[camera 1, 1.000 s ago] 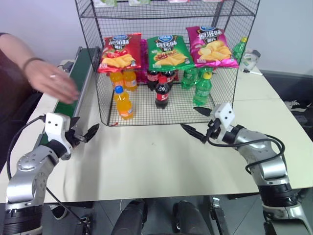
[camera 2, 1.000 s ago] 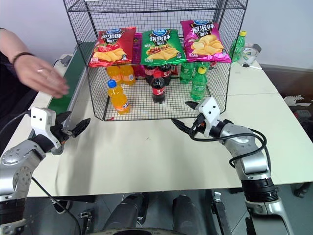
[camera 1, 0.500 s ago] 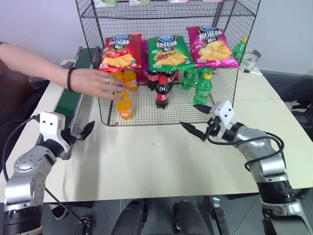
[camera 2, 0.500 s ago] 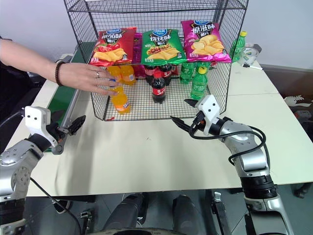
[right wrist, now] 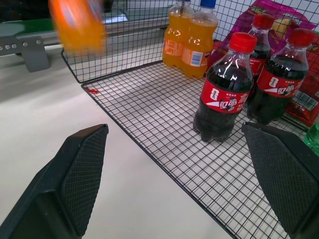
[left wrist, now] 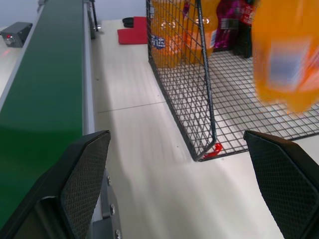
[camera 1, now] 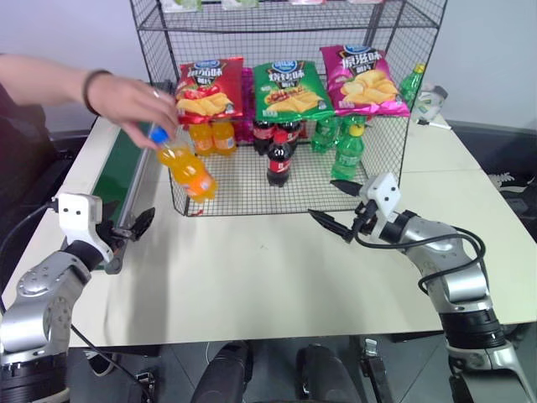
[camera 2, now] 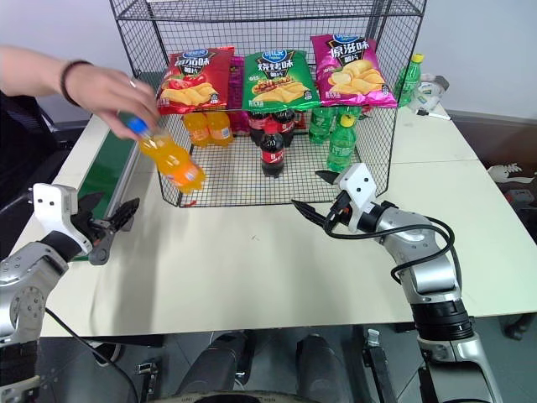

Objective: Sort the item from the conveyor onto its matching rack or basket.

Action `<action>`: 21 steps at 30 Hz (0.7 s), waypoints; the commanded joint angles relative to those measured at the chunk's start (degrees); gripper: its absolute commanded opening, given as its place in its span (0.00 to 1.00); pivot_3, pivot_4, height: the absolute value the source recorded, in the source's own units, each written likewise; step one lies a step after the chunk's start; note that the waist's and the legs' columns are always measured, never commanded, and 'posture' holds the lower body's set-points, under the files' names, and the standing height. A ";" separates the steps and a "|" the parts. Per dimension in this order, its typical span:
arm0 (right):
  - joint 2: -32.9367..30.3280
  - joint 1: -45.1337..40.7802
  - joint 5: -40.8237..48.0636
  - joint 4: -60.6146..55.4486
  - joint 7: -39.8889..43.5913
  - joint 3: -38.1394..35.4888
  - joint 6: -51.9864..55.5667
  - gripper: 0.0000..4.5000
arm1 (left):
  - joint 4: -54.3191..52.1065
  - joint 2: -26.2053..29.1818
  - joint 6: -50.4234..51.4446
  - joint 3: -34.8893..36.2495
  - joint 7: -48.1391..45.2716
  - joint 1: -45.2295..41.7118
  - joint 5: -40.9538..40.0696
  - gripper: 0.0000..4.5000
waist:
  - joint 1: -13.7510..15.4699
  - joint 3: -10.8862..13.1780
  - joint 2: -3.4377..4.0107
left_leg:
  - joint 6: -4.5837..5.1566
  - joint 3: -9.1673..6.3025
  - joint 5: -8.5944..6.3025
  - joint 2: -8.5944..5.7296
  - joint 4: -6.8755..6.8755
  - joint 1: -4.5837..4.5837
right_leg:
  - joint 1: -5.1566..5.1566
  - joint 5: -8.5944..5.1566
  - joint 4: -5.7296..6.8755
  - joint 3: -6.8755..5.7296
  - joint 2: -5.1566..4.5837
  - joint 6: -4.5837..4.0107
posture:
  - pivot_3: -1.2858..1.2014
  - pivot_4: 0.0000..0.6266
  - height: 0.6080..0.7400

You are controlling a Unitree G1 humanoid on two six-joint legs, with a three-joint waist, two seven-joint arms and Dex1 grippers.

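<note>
a person's hand (camera 1: 126, 99) has the orange bottle (camera 1: 185, 168) by its blue cap (camera 1: 158, 134), dangling it tilted in the air at the rack's (camera 1: 159, 50) front left corner, between the conveyor (camera 1: 117, 172) and the mesh. it's not on the belt, and it's not on the rack floor either.

our left pincer (camera 1: 126, 235) sits low beside the conveyor's near end, fingers spread as wide as they go, nothing between them. our right pincer (camera 1: 336, 210) hangs over the table (camera 1: 277, 277) in front of the rack, also wide open and empty, pointing toward the cola bottle (camera 1: 278, 159) on the mesh floor.

inside the rack we see two more orange bottles (camera 1: 211, 137) at the back left, colas in the middle, green bottles (camera 1: 346, 154) to the right, chip bags (camera 1: 285, 86) hung above each group.

how would this bottle handle? we'd judge it full, so a fair weight for its size, stiff enough not to crush, but smooth and round, likely to slip or roll if laid down. the best hold looks to be across the body around the label, fingers square to it; the narrow neck under the cap is a poorer bet. set it upright beside its orange mates, and gently, since a bump could topple them.
</note>
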 commanded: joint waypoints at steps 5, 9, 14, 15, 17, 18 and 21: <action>0.53 -1.71 -0.32 -0.48 -0.06 -0.02 -1.51 1.00 | -1.64 -0.09 -0.93 3.12 1.71 -0.75 -0.80 0.99 | 0.00 0.00 0.00 | 0.00 0.00 0.00 0.00 0.00 0.00 | 0.00 0.00 0.00 0.00 0.00 0.00 | 0.52 0.24 1.00; 0.52 -1.96 -0.34 -0.32 -0.08 0.06 -1.51 1.00 | -0.46 -0.92 -1.93 3.70 6.69 -1.88 2.31 0.99 | 0.03 0.00 0.00 | 0.00 0.00 0.00 0.00 0.00 0.00 | 0.00 0.00 0.00 0.00 0.00 0.00 | 0.52 0.24 1.00; 0.74 -2.04 -0.47 -0.16 -0.06 0.16 -1.55 1.00 | 2.15 -1.71 -4.02 3.70 13.81 -3.55 8.05 0.99 | 0.07 0.00 0.00 | 0.00 0.00 0.00 0.00 0.01 0.00 | 0.01 0.06 0.00 0.00 0.01 0.11 | 0.52 0.24 1.00; 0.79 -2.05 -0.48 -0.16 -0.07 0.17 -1.54 1.00 | 2.54 -1.96 -4.31 3.91 14.81 -3.76 8.54 0.99 | 0.07 0.00 0.00 | 0.00 0.00 0.00 -0.01 0.00 0.00 | 0.00 0.08 -0.02 0.00 0.01 0.14 | 0.52 0.24 1.00; 0.96 -2.04 -0.41 -0.16 -0.06 0.16 -1.50 1.00 | 2.82 -0.83 -4.06 3.42 13.89 -3.39 8.98 0.99 | 0.06 0.00 0.00 | 0.00 0.00 0.00 -0.01 -0.01 0.00 | 0.00 0.09 -0.05 0.00 0.01 0.16 | 0.52 0.24 1.00; 1.02 -2.03 -0.51 -0.07 0.00 0.28 -1.58 1.00 | 3.04 -0.43 -3.76 3.49 13.18 -3.25 8.68 0.99 | 0.05 0.00 0.00 | 0.00 0.00 0.00 0.00 -0.01 0.00 | 0.00 0.09 -0.05 -0.01 0.02 0.16 | 0.52 0.24 1.00; 1.27 -2.36 -0.67 0.11 0.16 0.62 -1.69 1.00 | 3.91 -1.30 -4.71 5.54 11.94 -3.15 6.38 0.99 | 0.01 0.00 0.00 | 0.00 0.00 0.00 0.00 -0.01 0.00 | 0.00 0.09 -0.05 -0.01 0.02 0.15 | 0.52 0.24 1.00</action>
